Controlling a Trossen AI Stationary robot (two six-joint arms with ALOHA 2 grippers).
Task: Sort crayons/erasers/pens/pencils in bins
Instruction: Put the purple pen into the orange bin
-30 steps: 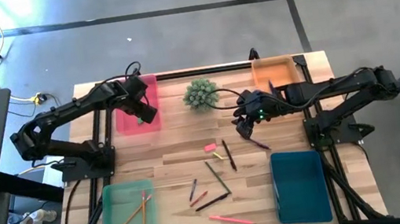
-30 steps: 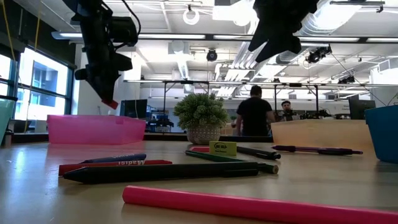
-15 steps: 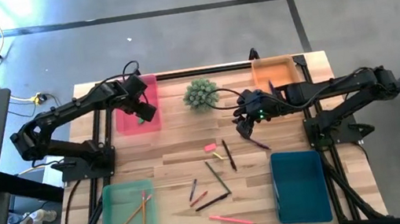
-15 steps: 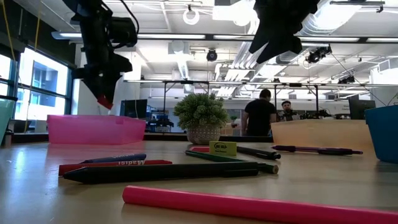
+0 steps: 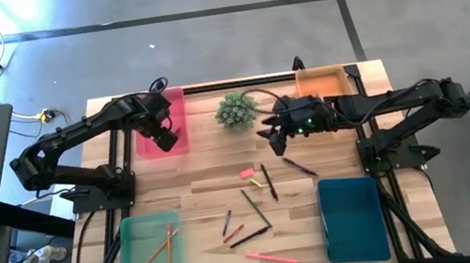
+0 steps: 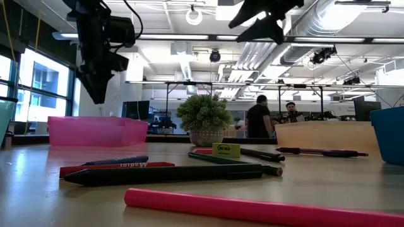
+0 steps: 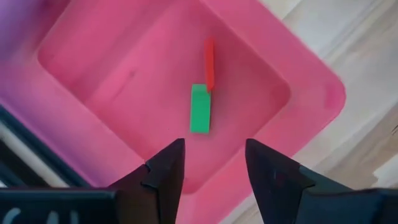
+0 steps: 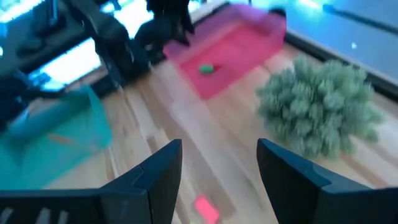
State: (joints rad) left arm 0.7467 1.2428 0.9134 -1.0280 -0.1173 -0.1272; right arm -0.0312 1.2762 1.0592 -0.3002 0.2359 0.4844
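Note:
My left gripper [image 5: 164, 140] hangs open and empty over the pink bin [image 5: 160, 124], fingers pointing down. A green eraser [image 7: 199, 108] and a red eraser [image 7: 209, 63] lie on the bin's floor below it. My right gripper [image 5: 271, 137] is open and empty in the air beside the potted plant [image 5: 236, 110], tipped toward level and facing the table's left. On the table lie a pink eraser [image 5: 246, 174], a yellowish eraser [image 5: 259, 184], pens [image 5: 299, 167], a green pencil [image 5: 256, 207], two crayons [image 5: 227, 224] and a pink pencil [image 5: 271, 258].
The orange bin [image 5: 321, 83] stands at the far right, the teal bin [image 5: 353, 218] at the near right. The light green bin [image 5: 147, 245] at the near left holds orange pencils. People stand in the room beyond the table [image 6: 259, 116].
My left gripper has let go of the red eraser, which has fallen into the pink bin beside the green one. My right gripper has risen, gone toward the table's left and far edges, and tipped from pointing down toward level.

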